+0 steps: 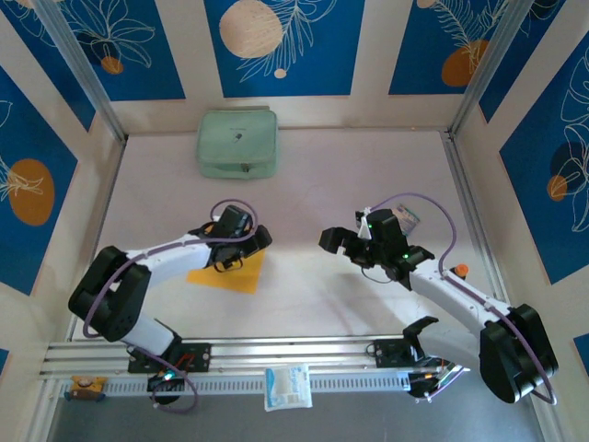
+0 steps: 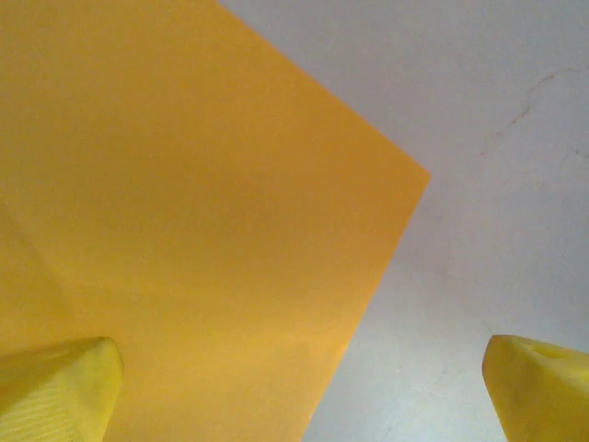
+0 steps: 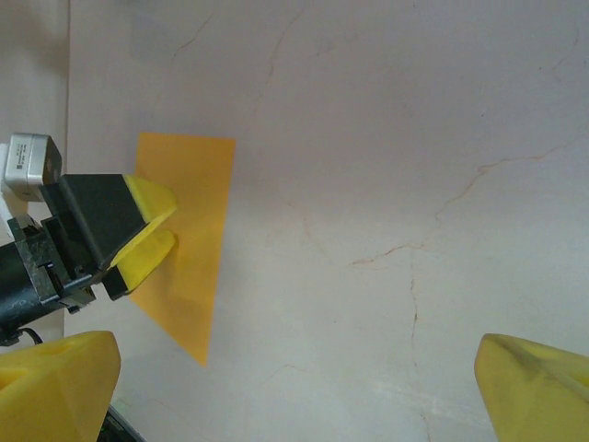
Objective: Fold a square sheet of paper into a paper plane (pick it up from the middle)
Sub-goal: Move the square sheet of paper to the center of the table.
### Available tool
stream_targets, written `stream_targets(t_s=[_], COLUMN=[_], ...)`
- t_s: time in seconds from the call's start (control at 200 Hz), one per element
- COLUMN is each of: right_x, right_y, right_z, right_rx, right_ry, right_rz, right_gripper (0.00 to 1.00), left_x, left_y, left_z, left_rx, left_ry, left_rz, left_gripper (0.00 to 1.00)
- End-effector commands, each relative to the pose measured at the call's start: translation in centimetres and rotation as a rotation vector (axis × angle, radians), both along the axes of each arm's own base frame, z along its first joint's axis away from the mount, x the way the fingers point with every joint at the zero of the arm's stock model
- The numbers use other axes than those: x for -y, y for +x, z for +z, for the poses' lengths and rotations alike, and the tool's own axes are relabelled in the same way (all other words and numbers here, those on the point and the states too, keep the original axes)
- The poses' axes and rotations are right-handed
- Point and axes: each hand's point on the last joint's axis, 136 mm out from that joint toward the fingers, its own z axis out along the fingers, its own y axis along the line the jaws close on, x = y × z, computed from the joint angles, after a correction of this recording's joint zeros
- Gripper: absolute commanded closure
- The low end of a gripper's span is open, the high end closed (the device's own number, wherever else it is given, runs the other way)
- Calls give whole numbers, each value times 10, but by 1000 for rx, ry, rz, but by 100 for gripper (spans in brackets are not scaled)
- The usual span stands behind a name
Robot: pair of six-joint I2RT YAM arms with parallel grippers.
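The top camera looks steeply down on the whole counter (image 1: 313, 175) from high behind its near edge. The left wrist camera faces down, very close over the paper (image 2: 184, 230). The right wrist camera stands farther off, looking across the counter at that same paper and the left end effector (image 3: 158, 228).

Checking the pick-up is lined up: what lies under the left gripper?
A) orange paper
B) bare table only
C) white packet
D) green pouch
A: the left gripper hangs open over the paper, and the left wrist view has the orange sheet running under one of its fingers.
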Motion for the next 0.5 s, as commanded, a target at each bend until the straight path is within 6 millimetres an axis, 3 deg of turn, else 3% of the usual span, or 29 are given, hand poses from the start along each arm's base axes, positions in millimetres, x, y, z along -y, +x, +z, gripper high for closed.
stream_targets(t_s=[0.0, 0.155, 0.325, 0.495], right_x=[-1, -4, -8, -12], right_y=[-9, -10, -11, -11], right_z=[-4, -4, -3, -3], right_rx=[-18, -20, -26, -30], right_ry=[-2, 14, 22, 23], right_rz=[23, 26, 38, 44], right_gripper=[1, 1, 1, 1], left_x=[-20, -16, -15, -17], left_y=[0, 2, -7, -14], left_z=[5, 8, -3, -15], left_rx=[0, 8, -84, -147], left_ry=[165, 151, 164, 171], left_rz=[-79, -269, -447, -470], left_gripper=[0, 0, 0, 0])
